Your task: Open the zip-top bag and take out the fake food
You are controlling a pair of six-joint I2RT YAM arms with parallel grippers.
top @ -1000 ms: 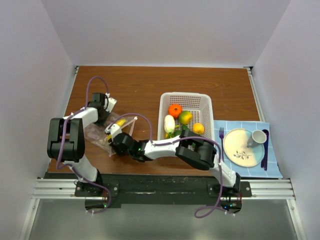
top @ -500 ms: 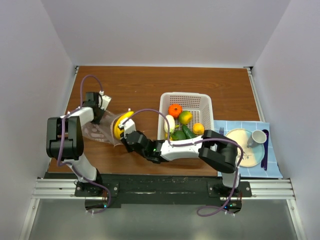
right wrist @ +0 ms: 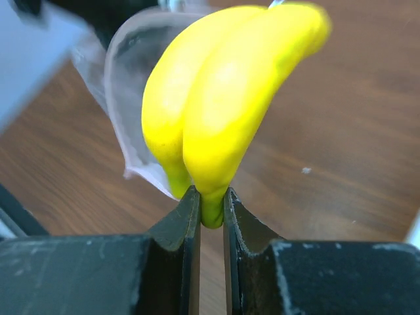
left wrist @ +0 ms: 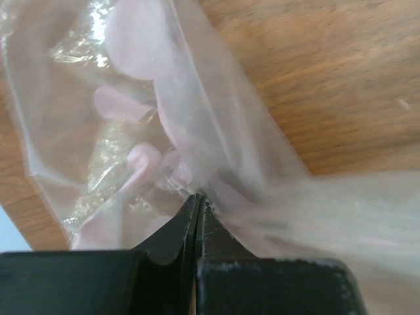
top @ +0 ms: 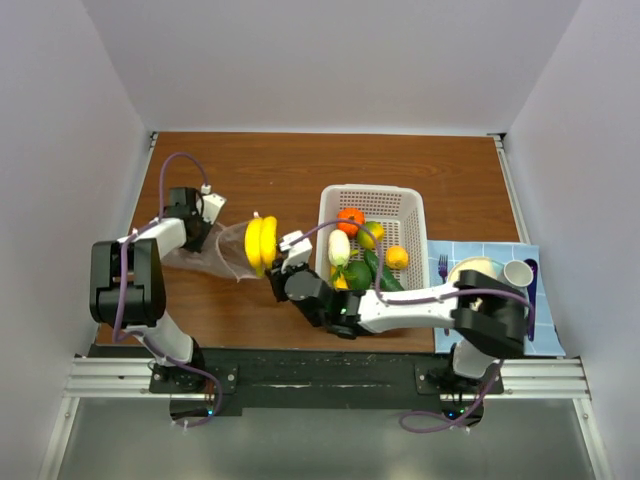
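The clear pink-tinted zip-top bag (top: pixel 222 250) lies on the left of the table, its mouth facing right. My left gripper (top: pixel 200 222) is shut on the bag's plastic (left wrist: pixel 216 177) at its far end. My right gripper (top: pixel 278 262) is shut on the green stem of the yellow banana (top: pixel 260 242), which is outside the bag's mouth and above the table; in the right wrist view the banana (right wrist: pixel 223 98) stands up from the jaws with the bag (right wrist: pixel 128 79) behind it. Other fake food, an orange piece (top: pixel 350 220), a white piece (top: pixel 339 247) and green pieces (top: pixel 362 270), lies in the basket.
The white perforated basket (top: pixel 372 194) stands right of centre. A blue mat (top: pixel 548 340) at the right carries a cream floral plate (top: pixel 478 268), a cup (top: pixel 518 272), and purple cutlery (top: pixel 443 270). The right arm stretches across the near table.
My right gripper has pulled the banana out of the bag's mouth and moved it to the right, towards the basket. The left gripper has kept hold of the bag, which stretched out.
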